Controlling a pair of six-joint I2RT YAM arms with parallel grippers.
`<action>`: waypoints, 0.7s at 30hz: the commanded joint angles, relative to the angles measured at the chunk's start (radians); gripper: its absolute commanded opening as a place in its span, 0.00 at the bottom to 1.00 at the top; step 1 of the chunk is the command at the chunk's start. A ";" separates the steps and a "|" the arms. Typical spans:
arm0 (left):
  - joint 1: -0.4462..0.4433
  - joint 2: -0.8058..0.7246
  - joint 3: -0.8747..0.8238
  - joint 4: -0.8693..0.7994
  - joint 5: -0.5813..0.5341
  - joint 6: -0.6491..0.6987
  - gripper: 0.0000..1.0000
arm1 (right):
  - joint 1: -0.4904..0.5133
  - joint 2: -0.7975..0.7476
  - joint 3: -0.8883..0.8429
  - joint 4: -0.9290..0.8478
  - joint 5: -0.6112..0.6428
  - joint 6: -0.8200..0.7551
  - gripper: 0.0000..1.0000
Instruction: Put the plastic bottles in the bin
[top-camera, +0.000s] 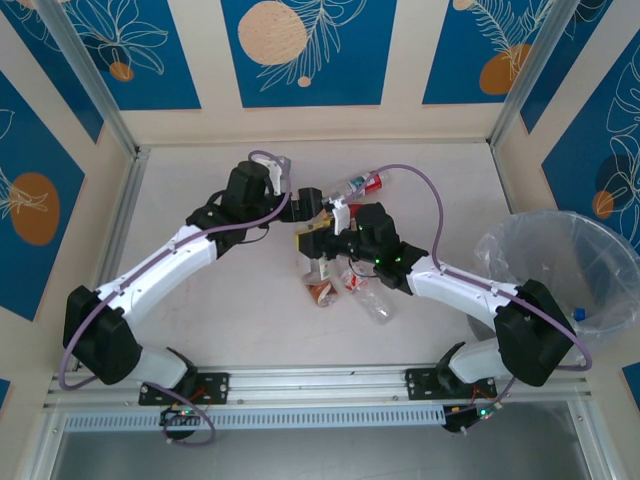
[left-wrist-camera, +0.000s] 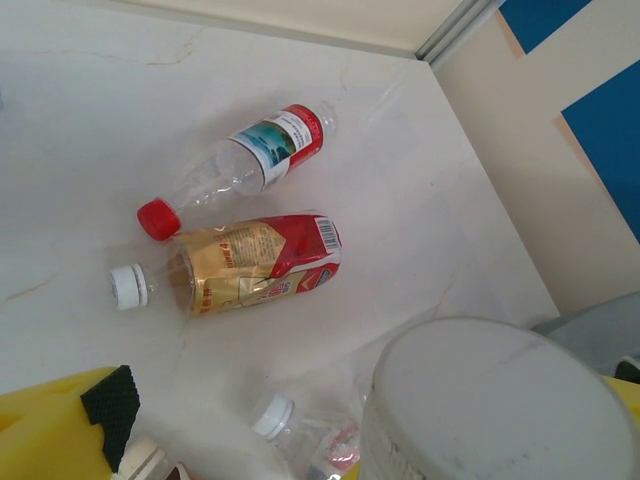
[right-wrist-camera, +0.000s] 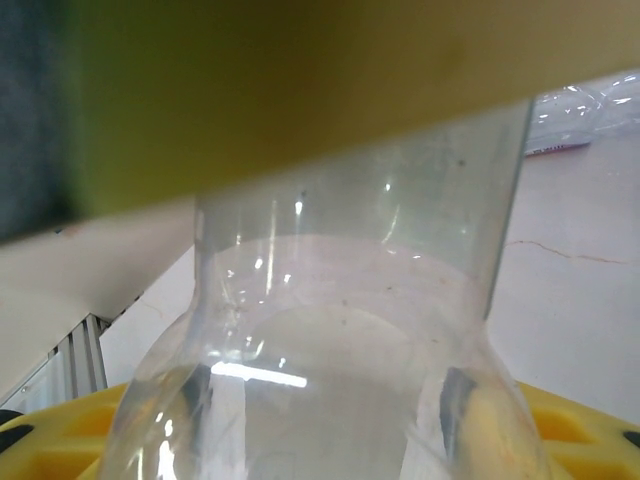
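Note:
A clear plastic bottle (right-wrist-camera: 340, 320) stands between the black pads of my right gripper (right-wrist-camera: 330, 410), which is shut on it. Over the middle of the table both grippers meet: the right gripper (top-camera: 332, 232) sits just in front of the left gripper (top-camera: 306, 212). My left gripper (left-wrist-camera: 370, 400) is open, its yellow fingers (left-wrist-camera: 60, 430) wide on either side of that bottle's pale cap (left-wrist-camera: 490, 400). On the table lie a red-capped bottle (left-wrist-camera: 250, 160), a gold-and-red labelled bottle (left-wrist-camera: 250, 265) and a clear white-capped one (left-wrist-camera: 290, 425). The bin (top-camera: 560, 270) stands at the far right.
Several more bottles lie in a loose heap (top-camera: 350, 290) in front of the grippers, and the red-capped one (top-camera: 362, 185) lies behind them. An aluminium rail (top-camera: 320, 380) runs along the near edge. Blue-patterned walls close in the back and sides.

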 joint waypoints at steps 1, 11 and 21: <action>-0.018 -0.050 -0.017 0.090 0.044 0.025 0.99 | 0.022 0.007 0.001 -0.035 -0.013 -0.035 0.51; 0.089 -0.076 -0.131 0.346 0.294 -0.157 0.99 | 0.023 0.023 0.008 -0.056 0.009 -0.029 0.51; 0.143 -0.104 -0.202 0.377 0.249 -0.215 0.99 | 0.023 0.001 0.011 -0.100 0.050 -0.032 0.51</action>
